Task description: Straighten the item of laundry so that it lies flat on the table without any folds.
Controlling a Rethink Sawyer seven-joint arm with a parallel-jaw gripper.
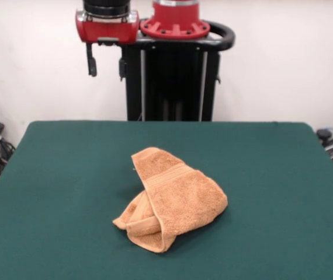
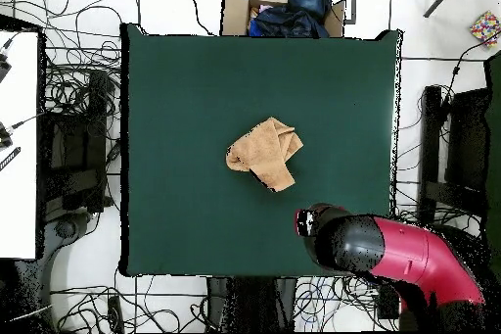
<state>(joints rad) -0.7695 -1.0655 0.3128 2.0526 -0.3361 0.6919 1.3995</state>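
Looking at the table (image 1: 55,175), you find the towel (image 1: 172,198) bunched close to the middle of the green top, folded over itself in a loose wrap, with a woven band running across the upper layer and a rolled flap tucked under toward 7 o'clock in the front view. From overhead the towel (image 2: 264,154) sits just about at centre, and the arm's head hangs over the table edge at 5 o'clock from it, well apart. The claw (image 1: 105,61) hangs high above the far edge with its two dark fingers spread and nothing between them. Expect the cloth to be light, soft and limp: it will drape and drag, not slide as one piece, and the felt will likely hold it back. You would do best to pinch a free outer corner, probably the top flap at 11 o'clock in the front view, and draw it outward.
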